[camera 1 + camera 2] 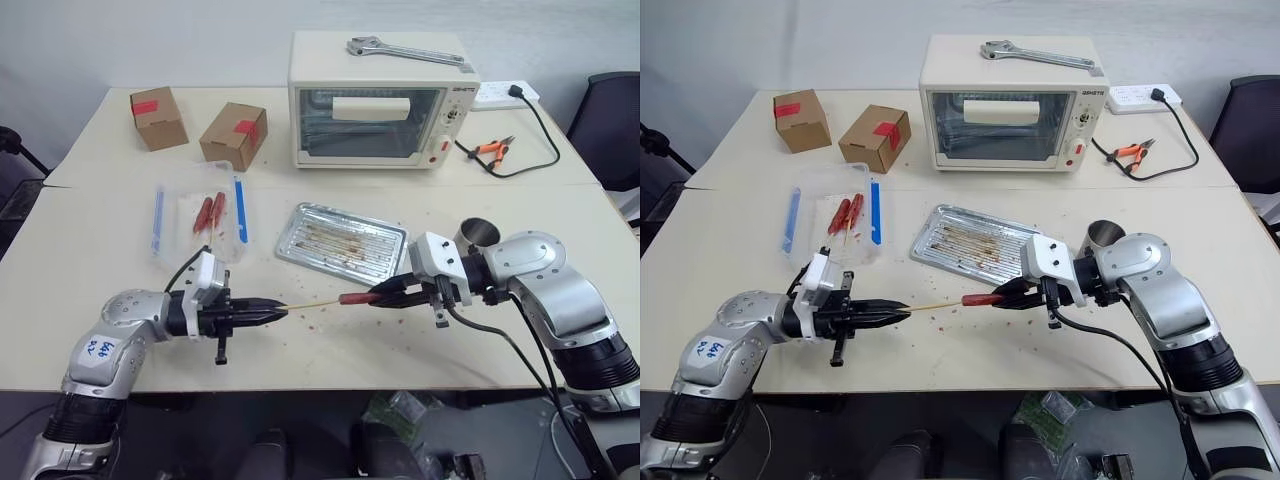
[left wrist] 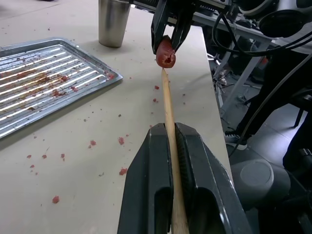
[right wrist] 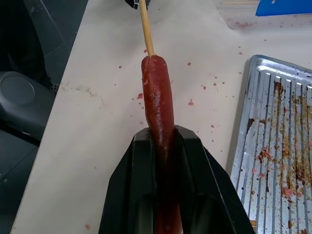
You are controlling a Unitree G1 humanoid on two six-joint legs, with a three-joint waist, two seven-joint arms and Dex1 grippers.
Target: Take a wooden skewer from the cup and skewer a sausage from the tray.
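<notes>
Both grippers meet over the front of the table (image 1: 120, 240), pointing at each other. Left gripper (image 1: 281, 312) is squeezed tight on the wooden skewer (image 1: 312, 305), which sticks out level toward the other arm. Right gripper (image 1: 384, 294) is closed on the sausage (image 1: 358, 297), and the red end pokes out past its fingers. The skewer's sharp tip touches the end of the sausage, right at the middle; how far it has gone in is hard to see. The back end of the stick is hidden between the black fingers (image 2: 146, 195), and the back half of the sausage is hidden the same way. The tray (image 1: 300, 240) lies just behind the two grippers, streaked with brown bits, with red crumbs scattered on the table in front of it. The cup (image 1: 478, 234) stands beside the tray, partly covered by the right arm. Two more sausages lie in a clear box (image 1: 170, 215) farther left.
</notes>
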